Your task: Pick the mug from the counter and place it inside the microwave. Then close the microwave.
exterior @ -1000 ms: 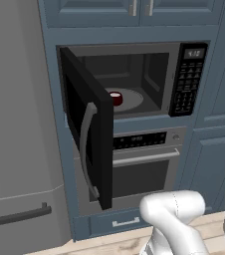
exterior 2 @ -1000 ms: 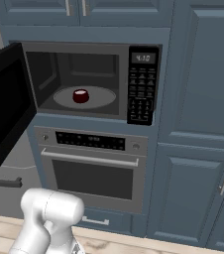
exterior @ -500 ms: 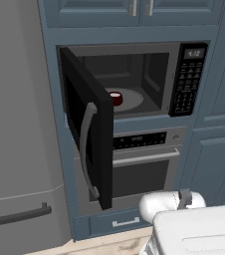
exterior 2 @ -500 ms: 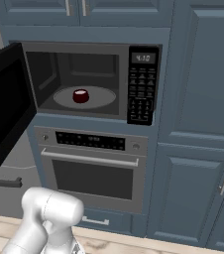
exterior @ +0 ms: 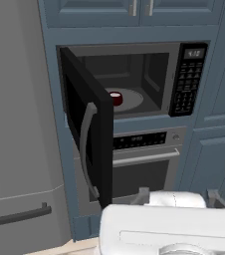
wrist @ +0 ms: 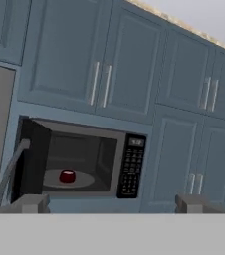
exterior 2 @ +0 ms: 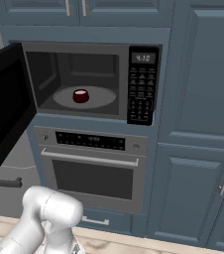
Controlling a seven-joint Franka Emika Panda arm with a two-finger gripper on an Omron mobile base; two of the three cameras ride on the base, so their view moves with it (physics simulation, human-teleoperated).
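The dark red mug [exterior: 115, 98] [exterior 2: 81, 95] [wrist: 67, 176] stands on the white turntable inside the microwave [exterior: 186, 79] [exterior 2: 142, 84] [wrist: 131, 167]. The microwave's door [exterior: 87, 129] [exterior 2: 5, 104] [wrist: 27, 159] hangs wide open, swung out to the left. My gripper [wrist: 113, 204] is open with nothing between its widely spread fingers, well back from the microwave and looking up at it. A strip of the marbled floor [exterior 2: 134, 242] shows at the bottom edge.
An oven [exterior: 144, 159] [exterior 2: 94, 171] with a horizontal handle sits right below the microwave. A grey fridge [exterior: 15, 124] stands to the left. Blue cabinets [wrist: 104, 64] [exterior 2: 203, 124] are above and to the right.
In the left base view my white hand has turned and now spreads wider across the bottom. The mug and the microwave door have not moved.
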